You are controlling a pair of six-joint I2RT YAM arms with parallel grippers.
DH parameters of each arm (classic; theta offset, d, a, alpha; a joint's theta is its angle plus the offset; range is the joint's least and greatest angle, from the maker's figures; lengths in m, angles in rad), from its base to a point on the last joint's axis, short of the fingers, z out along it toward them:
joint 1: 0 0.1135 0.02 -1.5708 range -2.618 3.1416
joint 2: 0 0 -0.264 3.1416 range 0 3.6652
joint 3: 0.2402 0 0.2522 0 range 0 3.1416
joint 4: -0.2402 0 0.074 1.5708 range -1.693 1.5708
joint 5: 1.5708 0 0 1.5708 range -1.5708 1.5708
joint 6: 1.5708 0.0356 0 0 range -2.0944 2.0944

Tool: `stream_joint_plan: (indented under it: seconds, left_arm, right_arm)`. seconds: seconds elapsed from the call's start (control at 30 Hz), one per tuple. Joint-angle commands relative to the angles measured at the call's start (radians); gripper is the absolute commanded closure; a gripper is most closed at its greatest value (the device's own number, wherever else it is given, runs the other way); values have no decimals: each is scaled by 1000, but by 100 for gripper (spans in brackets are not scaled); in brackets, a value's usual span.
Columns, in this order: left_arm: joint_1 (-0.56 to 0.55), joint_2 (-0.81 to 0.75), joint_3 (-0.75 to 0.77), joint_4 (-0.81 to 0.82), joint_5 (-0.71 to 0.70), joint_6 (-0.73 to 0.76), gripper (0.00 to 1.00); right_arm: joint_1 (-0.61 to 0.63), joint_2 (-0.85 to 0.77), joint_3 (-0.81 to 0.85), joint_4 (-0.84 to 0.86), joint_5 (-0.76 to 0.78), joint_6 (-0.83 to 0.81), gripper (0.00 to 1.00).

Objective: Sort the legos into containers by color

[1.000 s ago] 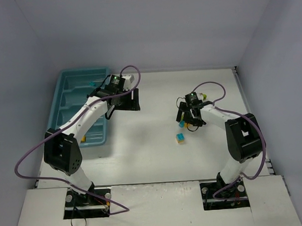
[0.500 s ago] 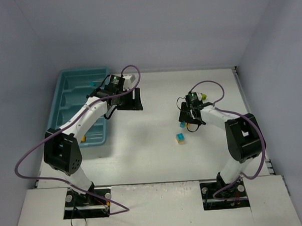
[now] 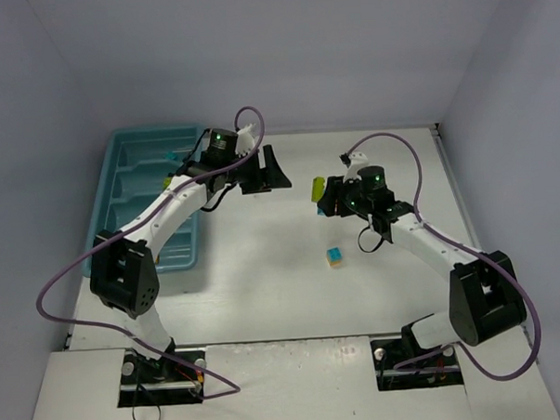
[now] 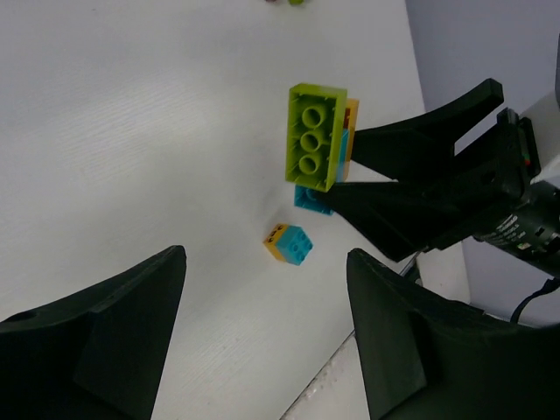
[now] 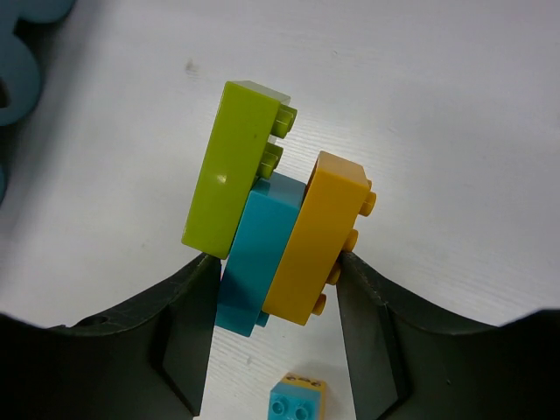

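My right gripper (image 3: 328, 195) is shut on a stack of three joined legos, lime green (image 5: 236, 166), cyan (image 5: 258, 254) and orange (image 5: 315, 236), and holds it above the table. The stack also shows in the left wrist view (image 4: 315, 136), with the right gripper (image 4: 420, 197) behind it. A small cyan and yellow lego (image 3: 334, 256) lies on the table below; it also shows in the left wrist view (image 4: 289, 243) and the right wrist view (image 5: 297, 401). My left gripper (image 3: 267, 170) is open and empty, just left of the stack. The teal-blue tray (image 3: 119, 152) with its compartments sits at the far left.
A small cyan piece (image 3: 173, 156) and a lime piece (image 3: 167, 182) show at the tray beside the left arm. A corner of the tray (image 5: 22, 61) shows in the right wrist view. Walls close the table at the back and both sides.
My right gripper has lifted the stack off the table and carried it left and back. My left gripper has swung right, away from the tray, toward the stack.
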Motion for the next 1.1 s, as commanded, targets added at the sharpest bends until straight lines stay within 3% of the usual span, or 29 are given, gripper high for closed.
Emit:
stream_joint_plan:
  seconds: [0.0,0.77,0.9,0.93,1.07]
  left_arm:
    - [-29,8,91,110,54,-64,32]
    - [-95,145,160,142,41,-123,34]
    - [-95,142,157,154,51,-130,57]
    - [-95,140,157,154,51,-130,73]
    - [-94,128,151,145,61,-125,98]
  right_arm:
    - [15,-43,-1,125,-95,-69,100]
    - [72,-54,7,166,-140,-97,100]
    - [74,-45,1,169,-132,-97,100]
    - [74,-45,-1,171,-129,-95,100]
    - [72,-32,-10,172,-119,-98,100]
